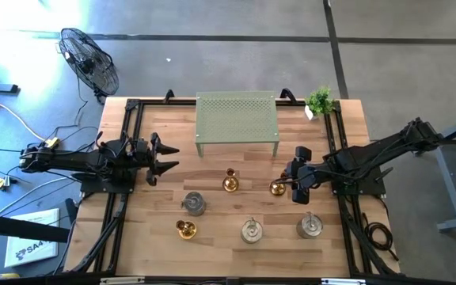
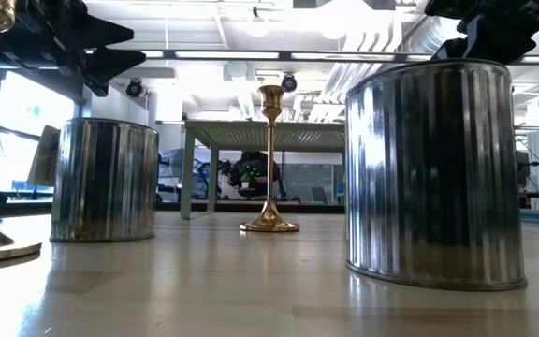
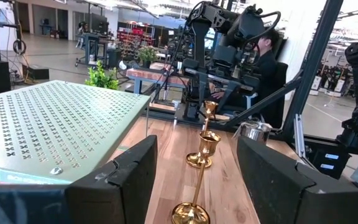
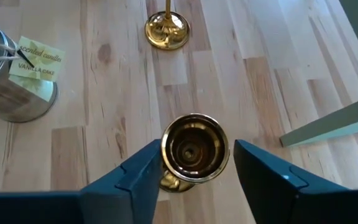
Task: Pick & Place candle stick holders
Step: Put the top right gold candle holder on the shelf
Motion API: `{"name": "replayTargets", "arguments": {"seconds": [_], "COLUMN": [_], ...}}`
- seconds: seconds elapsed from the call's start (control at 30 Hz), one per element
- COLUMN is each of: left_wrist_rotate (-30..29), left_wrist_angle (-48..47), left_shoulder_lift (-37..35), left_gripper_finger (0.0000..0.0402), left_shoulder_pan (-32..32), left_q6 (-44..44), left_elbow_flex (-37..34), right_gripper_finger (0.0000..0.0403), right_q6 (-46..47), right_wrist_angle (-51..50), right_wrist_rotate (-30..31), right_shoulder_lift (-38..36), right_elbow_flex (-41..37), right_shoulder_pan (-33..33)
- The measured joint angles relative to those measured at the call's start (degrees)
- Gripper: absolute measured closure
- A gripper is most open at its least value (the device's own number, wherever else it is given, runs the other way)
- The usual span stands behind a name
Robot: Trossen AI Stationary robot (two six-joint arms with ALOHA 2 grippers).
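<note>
Three gold candle stick holders stand upright on their round bases: one (image 1: pixel 229 182) mid-table, one (image 1: pixel 278 188) to its right, one (image 1: pixel 185 229) near the front. Three silver candle tins stand among them. My right gripper (image 1: pixel 294 184) is open around the right gold holder, whose cup (image 4: pixel 194 149) shows between the fingers in the right wrist view. My left gripper (image 1: pixel 165 157) hovers open at the table's left, holding nothing, and looks along the row of gold holders (image 3: pixel 204 149). My right gripper straddles the top cup of the gold holder. One finger (image 4: pixel 145 171) lies against the cup's rim (image 4: pixel 165 155); a clear gap separates the other finger (image 4: pixel 260 171) from the rim. The fingers slant down from the table's right. The holder stands upright on the table.
A green perforated stand (image 1: pixel 237 119) sits at the table's far middle, with a small potted plant (image 1: pixel 320 100) at the far right corner. In the low view, two silver tins (image 2: pixel 106 178) (image 2: pixel 433 173) loom close. A labelled silver tin (image 4: pixel 14 81) stands beyond my right gripper.
</note>
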Motion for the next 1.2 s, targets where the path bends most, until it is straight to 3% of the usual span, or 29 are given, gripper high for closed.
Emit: {"name": "replayTargets", "arguments": {"seconds": [0.73, 0.9, 1.2], "left_wrist_rotate": [0.0, 0.0, 0.0], "left_wrist_angle": [0.0, 0.0, 0.0], "left_shoulder_lift": [0.0, 0.0, 0.0], "left_gripper_finger": [0.0183, 0.0183, 0.0183], "left_shoulder_pan": [0.0, 0.0, 0.0], "left_q6": [-0.4, -0.4, -0.4], "left_elbow_flex": [0.0, 0.0, 0.0], "right_gripper_finger": [0.0365, 0.0343, 0.0232], "right_q6": [-1.6, -1.5, -1.1], "right_wrist_angle": [0.2, 1.0, 1.5], "right_wrist_rotate": [1.5, 2.1, 4.3], "right_shoulder_lift": [0.0, 0.0, 0.0], "right_elbow_flex": [0.0, 0.0, 0.0], "right_shoulder_pan": [0.0, 0.0, 0.0]}}
